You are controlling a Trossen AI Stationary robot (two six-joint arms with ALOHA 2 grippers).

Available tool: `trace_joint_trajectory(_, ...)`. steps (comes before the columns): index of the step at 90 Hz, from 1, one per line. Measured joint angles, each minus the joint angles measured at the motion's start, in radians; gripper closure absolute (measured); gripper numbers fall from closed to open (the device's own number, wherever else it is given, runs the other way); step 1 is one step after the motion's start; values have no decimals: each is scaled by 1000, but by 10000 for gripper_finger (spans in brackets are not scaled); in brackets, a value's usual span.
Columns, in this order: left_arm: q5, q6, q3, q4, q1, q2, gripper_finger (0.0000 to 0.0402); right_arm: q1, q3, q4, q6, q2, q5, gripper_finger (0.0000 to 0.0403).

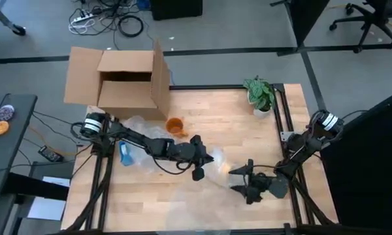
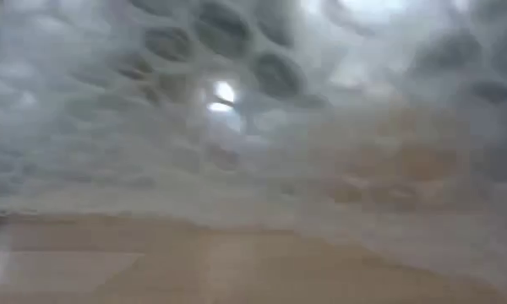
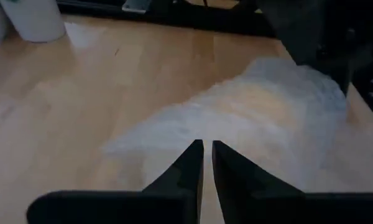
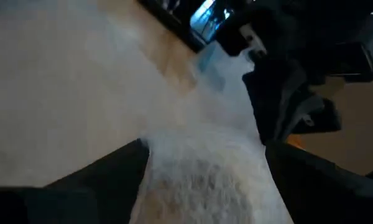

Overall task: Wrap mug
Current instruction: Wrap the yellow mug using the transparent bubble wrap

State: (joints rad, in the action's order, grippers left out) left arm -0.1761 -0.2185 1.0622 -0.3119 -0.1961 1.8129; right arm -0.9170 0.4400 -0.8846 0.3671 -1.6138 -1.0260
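Wrapping is only partly done, as far as can be judged. A bundle of bubble wrap [image 1: 223, 163] lies on the wooden table [image 1: 209, 114], between the 2 grippers. A warm, pale colour shows through the wrap in the left wrist view, so a mug may be inside it, but the shape cannot be made out. Another orange mug [image 1: 175, 125] is seen bare on the table, just beside the open cardboard box [image 1: 127, 81] and well apart from the bundle. Which mug is meant cannot be told.

The left gripper [image 3: 206, 163] is held low, right at the edge of the bubble wrap. Its 2 fingers are almost closed, with only a thin gap, and nothing is seen held between them.

The right gripper [image 4: 202, 180] is spread wide, and the wrapped bundle sits between its fingers. Whether it is squeezed or only fenced in cannot be told.

The low view is covered by bubble wrap close to the camera.

More folding and tucking is probably still needed, and nothing has been put in the box yet. A potted plant [image 1: 261, 94] stands at the far corner.
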Motion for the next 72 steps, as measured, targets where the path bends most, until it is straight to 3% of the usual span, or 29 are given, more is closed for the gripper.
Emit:
trace_joint_trajectory(21, 0, 0, 0, 1, -3, 0, 383, -26, 0, 141, -380, 0, 28, 107)
trace_joint_trajectory(40, -17, 0, 0, 32, -11, 0, 383, -52, 0, 178, -619, 0, 87, 107)
trace_joint_trajectory(72, -42, 1, 0, 61, -43, 0, 383, -95, 0, 153, -784, 56, 174, 109)
